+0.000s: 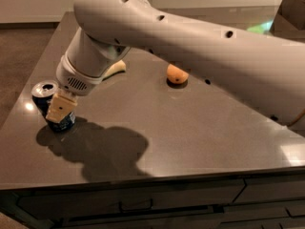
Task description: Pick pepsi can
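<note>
pepsi can [45, 89]: we see it upright at the left end of the table [190, 142], close to the left edge. Its silver top is open to view and its blue body is partly hidden.
tool [59, 109]: it sits low at the can, and its pale tip lies across the can's near right side, overlapping it in the camera view.
tool state: we cannot tell how far it is open, nor whether it has hold of the can, because the can's far side is hidden from us.
arm [200, 37]: it reaches in from the right across the table and throws a broad shadow [102, 151] in front of the can.
orange [176, 74]: it lies well apart from the can, toward the back, and a pale curved object [114, 69] peeks out behind the arm. We judge neither to be in the way.
step in hand: we judge this to be the closing-in on the can, with the lift not yet done.
risk, tipping: if the tool presses on one side only, we expect the light can to lean or fall over.
risk, sliding: a push toward the left could carry the can off the nearby table edge.
risk, slipping: a hold too high or too shallow on the smooth round wall could let the can slip out as it is raised.
risk, crushing: too hard a squeeze would dent the thin wall.
</note>
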